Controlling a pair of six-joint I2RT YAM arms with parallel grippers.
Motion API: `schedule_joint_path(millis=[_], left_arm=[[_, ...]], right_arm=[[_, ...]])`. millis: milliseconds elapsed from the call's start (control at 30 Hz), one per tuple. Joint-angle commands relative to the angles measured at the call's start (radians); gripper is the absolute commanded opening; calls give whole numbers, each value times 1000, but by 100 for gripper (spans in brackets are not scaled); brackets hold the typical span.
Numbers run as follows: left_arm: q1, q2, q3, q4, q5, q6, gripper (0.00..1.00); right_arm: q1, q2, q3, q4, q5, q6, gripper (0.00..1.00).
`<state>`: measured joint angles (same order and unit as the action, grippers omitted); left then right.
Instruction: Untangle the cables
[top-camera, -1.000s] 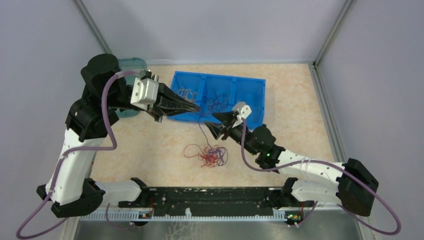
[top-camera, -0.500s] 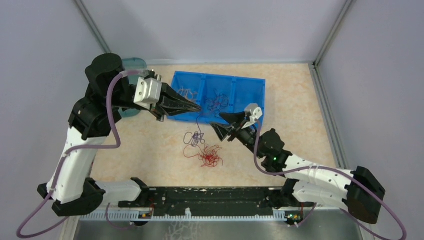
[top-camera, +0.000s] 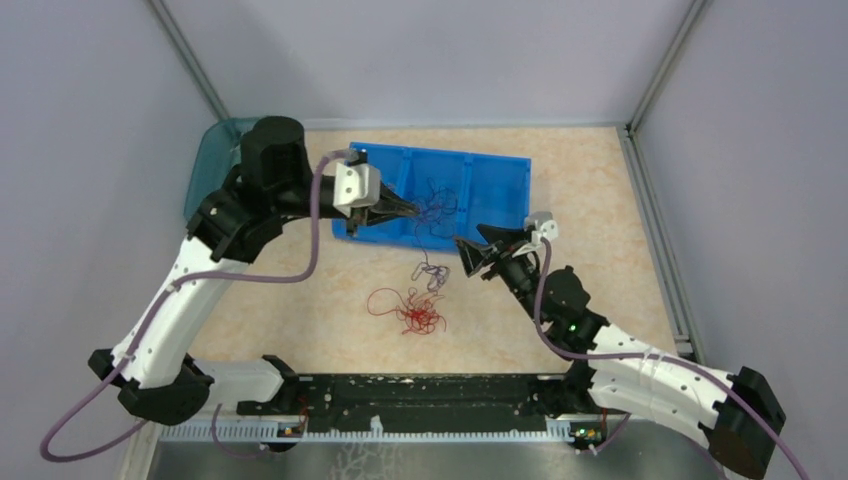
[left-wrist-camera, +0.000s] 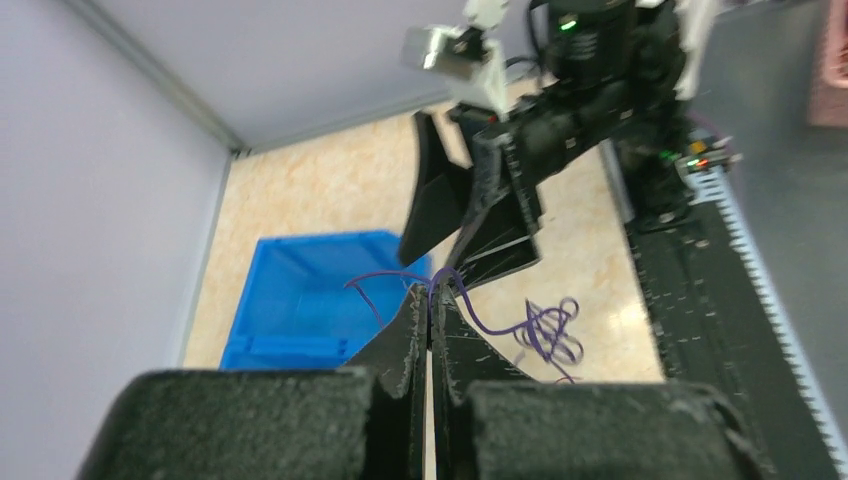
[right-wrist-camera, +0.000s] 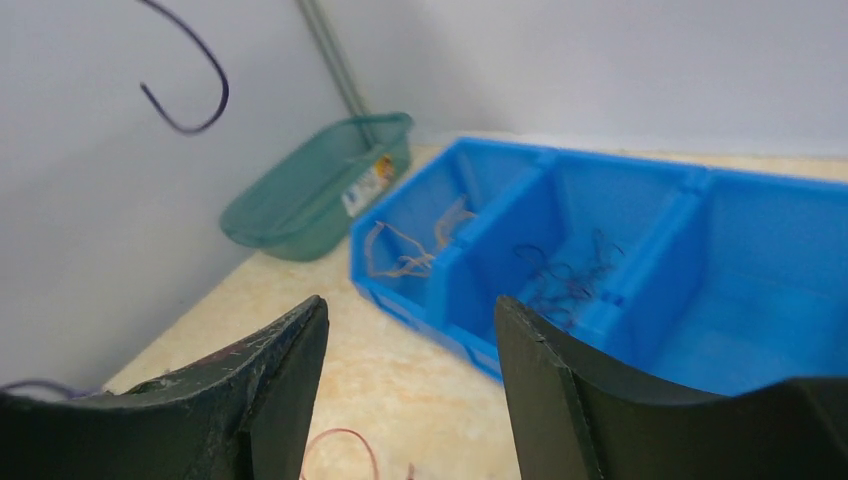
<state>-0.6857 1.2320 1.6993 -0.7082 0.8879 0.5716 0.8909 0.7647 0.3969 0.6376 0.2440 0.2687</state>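
Beige tabletop below, left gripper pinches a thin dark-purple curly cable over the blue plastic compartment tray, likely for sorting; right gripper gapes empty.

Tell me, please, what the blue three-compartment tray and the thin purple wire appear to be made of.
The blue three-compartment tray looks like moulded hard plastic: uniform colour, smooth faint sheen, straight dividers. The thin purple wire is probably plastic-coated metal, since it holds springy curls; its core cannot be seen.
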Motion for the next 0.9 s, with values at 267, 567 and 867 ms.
schedule_joint_path(millis=[267,567,867], left_arm=[[22,292,-42,237,-446,121,1],[84,580,41,332,-627,234,1],[97,718,154,341,-608,217,17]], right_arm=[[-21,25,26,-188,369,-7,62],[-30,25,30,-202,386,-20,62],[-30,3,40,-225,379,-23,62]])
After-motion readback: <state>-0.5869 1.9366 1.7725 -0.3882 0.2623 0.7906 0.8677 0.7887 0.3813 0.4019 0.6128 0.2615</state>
